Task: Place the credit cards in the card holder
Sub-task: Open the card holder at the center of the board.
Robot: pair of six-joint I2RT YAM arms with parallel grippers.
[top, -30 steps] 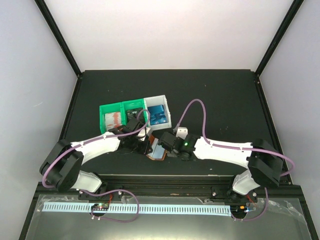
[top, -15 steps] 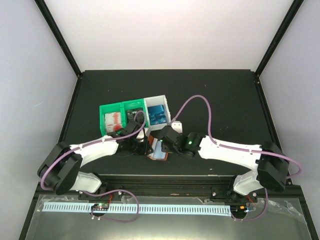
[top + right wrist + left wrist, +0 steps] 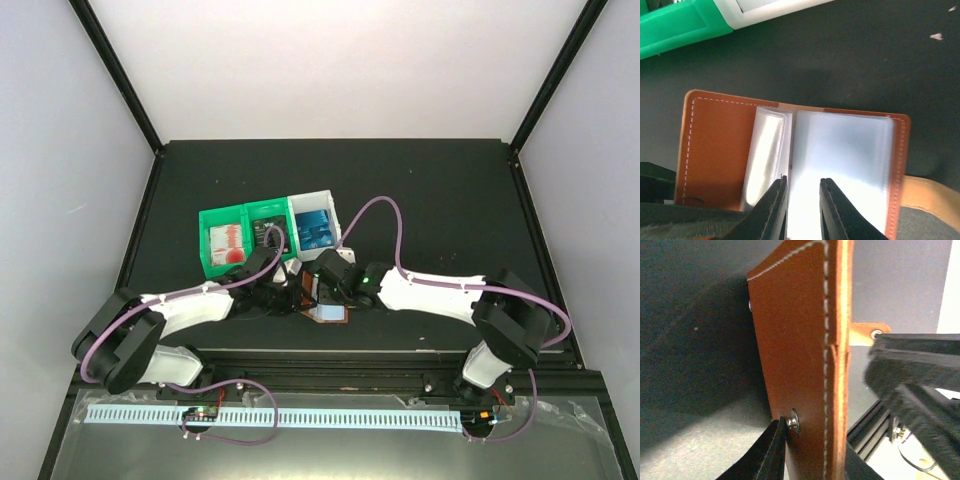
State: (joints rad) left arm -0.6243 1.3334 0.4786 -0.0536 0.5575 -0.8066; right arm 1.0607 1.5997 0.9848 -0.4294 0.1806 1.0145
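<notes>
The small reddish-brown stitched-leather card holder lies spread on the black worktop, directly under and ahead of the right end effector. Its greyish clear pockets fan out in front of the fingertips. One loose sleeve curls up just left of them, and the tan snap tab pokes out to their right. The two dark fingers stand close together over the pocket stack with only a narrow bright strip between them. Whether they pinch a sleeve or merely hover over it, I cannot tell.

The left end effector is clenched on the holder's outer cover, which it holds upright and edge-on. One finger presses beside the metal snap stud, and the leather flap fills the space between the jaws. The blurred black mass to the right of that flap is probably the other arm.

Beyond both end effectors sit a green plastic bin holding a red-and-white card and, touching its right side, a white plastic bin holding blue cards.
</notes>
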